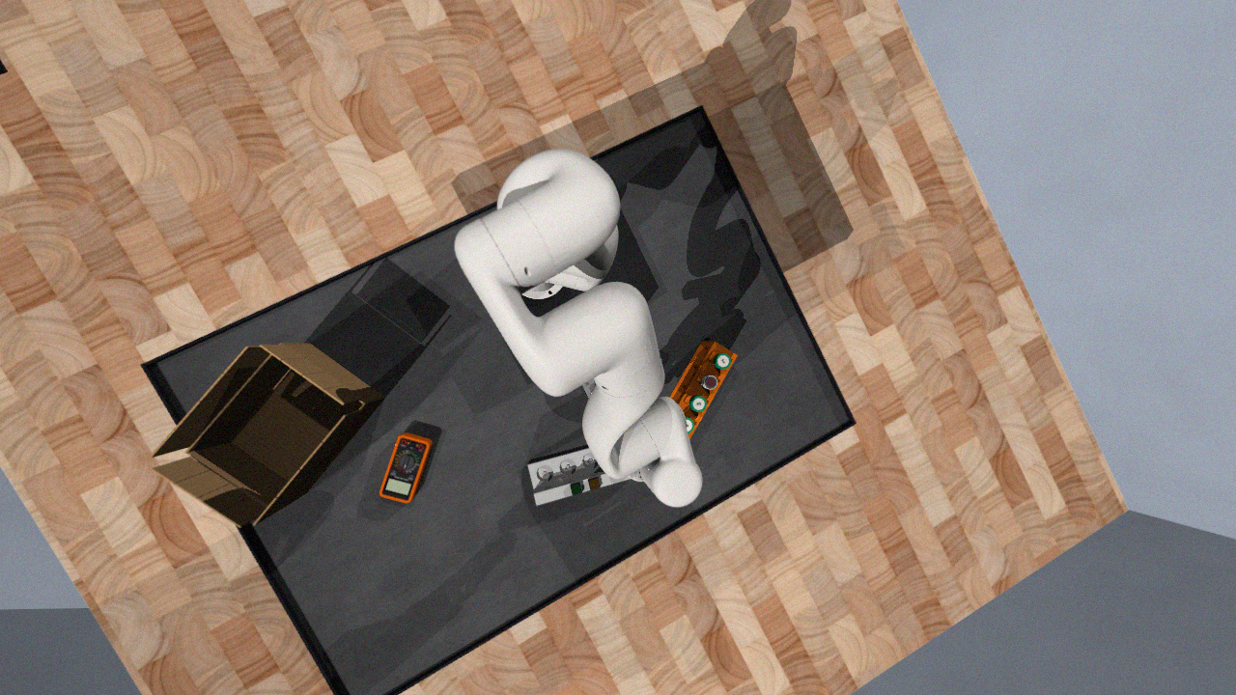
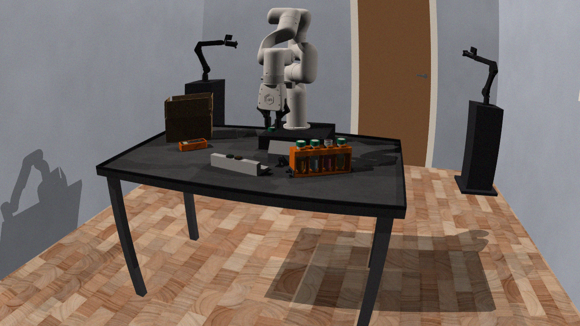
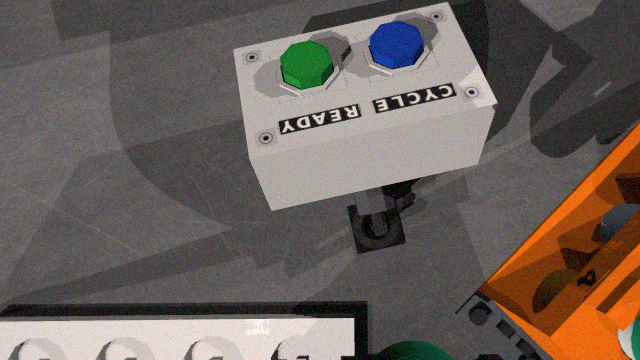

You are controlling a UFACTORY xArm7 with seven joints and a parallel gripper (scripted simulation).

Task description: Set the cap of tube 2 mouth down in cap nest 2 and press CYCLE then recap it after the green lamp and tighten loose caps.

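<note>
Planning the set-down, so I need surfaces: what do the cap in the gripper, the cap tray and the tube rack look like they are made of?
Cap in the gripper: green, matte, probably molded plastic.
Cap tray: pale grey block with crisp edges and no shine; painted metal or plastic, can't tell which.
Tube rack: uniform bright orange with a faint sheen, likely plastic.
</note>
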